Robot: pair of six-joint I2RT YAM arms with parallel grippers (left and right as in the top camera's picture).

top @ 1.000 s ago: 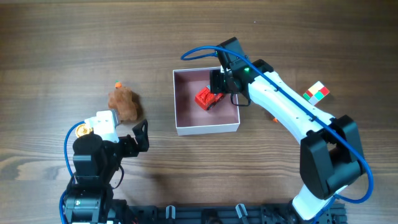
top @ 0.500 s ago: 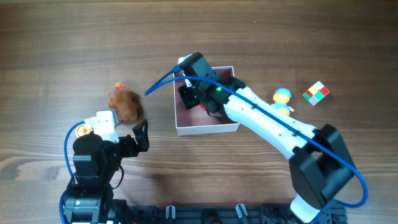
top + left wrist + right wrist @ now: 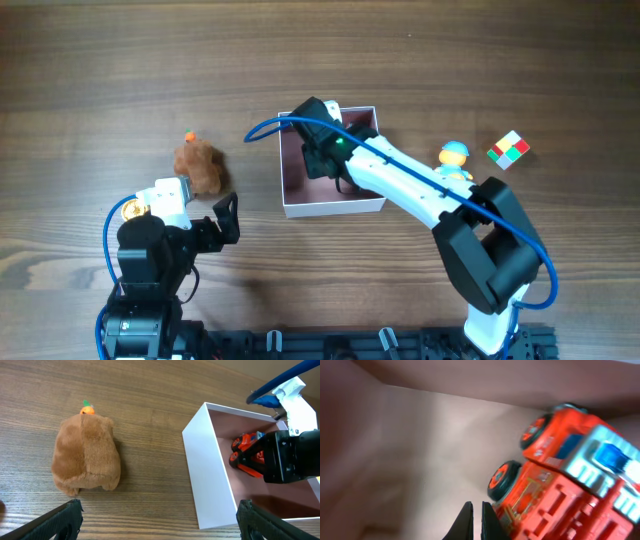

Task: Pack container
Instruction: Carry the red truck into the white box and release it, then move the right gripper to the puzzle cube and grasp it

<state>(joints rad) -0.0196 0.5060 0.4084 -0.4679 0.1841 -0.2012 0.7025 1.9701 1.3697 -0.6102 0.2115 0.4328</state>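
Observation:
The container (image 3: 335,207) is a square white box with a dusty pink inside, at the table's middle; it also shows in the left wrist view (image 3: 210,475). A red toy fire truck (image 3: 246,453) lies inside it, tilted in the right wrist view (image 3: 560,485). My right gripper (image 3: 322,160) is down inside the container. Its fingers (image 3: 476,506) are shut and empty, right beside the truck's wheels. A brown plush toy (image 3: 200,166) lies left of the container (image 3: 87,455). My left gripper (image 3: 159,515) is open and empty, near the plush (image 3: 226,218).
A small figure with a blue cap (image 3: 454,158) lies right of the container, partly under the right arm. A coloured cube (image 3: 508,149) sits further right. A small orange piece (image 3: 189,137) is at the plush's far end.
The right arm moved a little left and down in the container and its gripper now sits at the left half, off the truck. The capped figure came into view. The left arm has not moved.

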